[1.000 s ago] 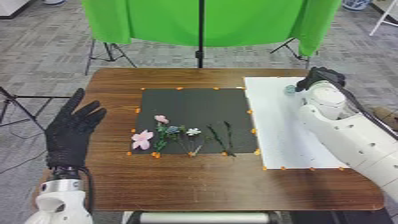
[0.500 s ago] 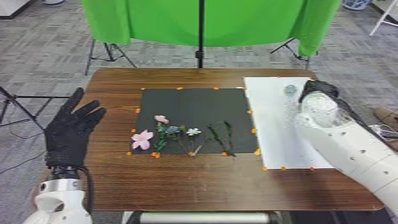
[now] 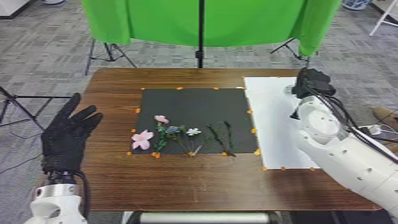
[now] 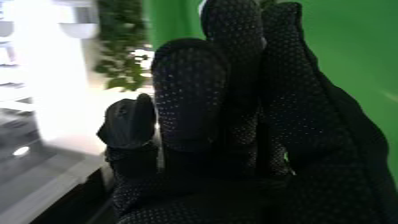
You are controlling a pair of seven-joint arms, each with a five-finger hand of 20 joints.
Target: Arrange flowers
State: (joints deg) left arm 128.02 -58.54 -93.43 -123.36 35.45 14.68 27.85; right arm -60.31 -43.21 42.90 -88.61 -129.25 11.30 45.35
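In the head view my left hand (image 3: pixel 67 137) is at the black mat's left, fingers straight. My right hand (image 3: pixel 313 84) is over the white sheet's (image 3: pixel 280 135) far right part; in the right wrist view, this hand (image 4: pixel 222 135) has partly curled fingers holding nothing. On the near part of the black mat (image 3: pixel 195 107) lie a large pink flower (image 3: pixel 142 139), a smaller pink one (image 3: pixel 161 119), a bluish one (image 3: pixel 172 129), a white one (image 3: pixel 193 132) and dark green stems (image 3: pixel 228 137). A pale bluish flower (image 3: pixel 289 89) lies on the sheet beside my right hand.
Orange pieces (image 3: pixel 253 131) line the edges of the mat and sheet on the brown table (image 3: pixel 195 182). Beyond the far edge hang a green cloth (image 3: pixel 151 22) and a dark pole (image 3: pixel 201 35).
My right hand has shifted and turned at the sheet's far right, and its arm has swung a little. My left hand has moved slightly left and nearer. The flowers on the mat stay put.
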